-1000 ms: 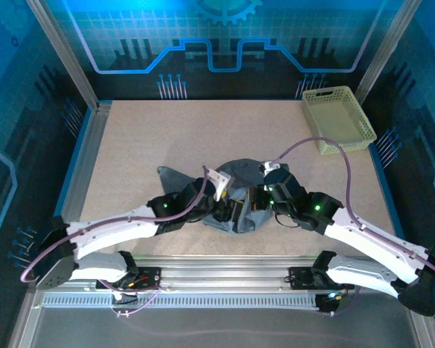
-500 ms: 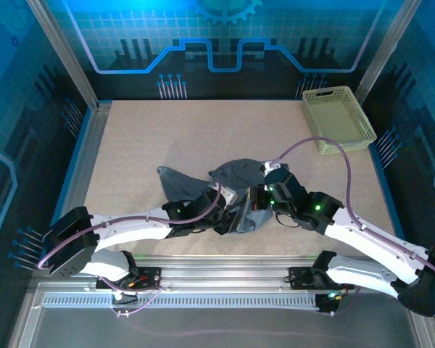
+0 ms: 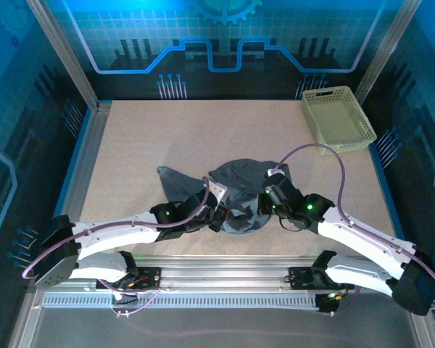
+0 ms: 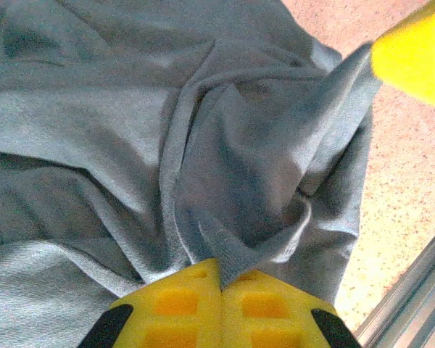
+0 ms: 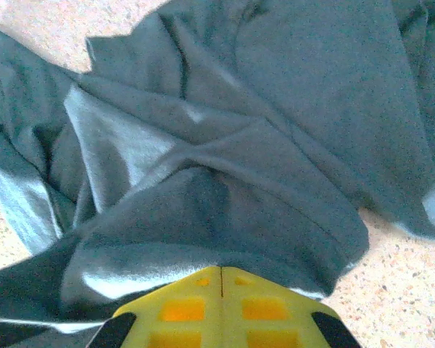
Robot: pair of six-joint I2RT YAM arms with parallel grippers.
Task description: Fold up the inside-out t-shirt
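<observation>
Looking down from the top external view, the left tool (image 3: 219, 214) has just dropped from above the heap and clenched at about 6 o'clock of the inside-out t-shirt (image 3: 235, 194). The garment lies crumpled near the front middle of the surface (image 3: 167, 138), well apart from the basket (image 3: 338, 118) at 1 o'clock. The right tool (image 3: 264, 206) stays clenched at the cloth's 4 o'clock edge. With both arms now engaged, I judge the garment is about to be pulled open or turned, as no fold is made yet. Both tips are sunk in cloth here, and collar and hem cannot be told apart.

On the left wrist view, the left tool (image 4: 221, 272) is grasping a ridge of the inside-out t-shirt (image 4: 130, 130) that rises between its pads. A yellow pad (image 4: 413, 51) at 1 o'clock is cut off by the frame, probably the other arm's.

On the right wrist view, the right tool (image 5: 221, 272) is shut, pads meeting, with the inside-out t-shirt (image 5: 275, 109) bunched against its tip. Whether any cloth is caught there is hard to make out.
</observation>
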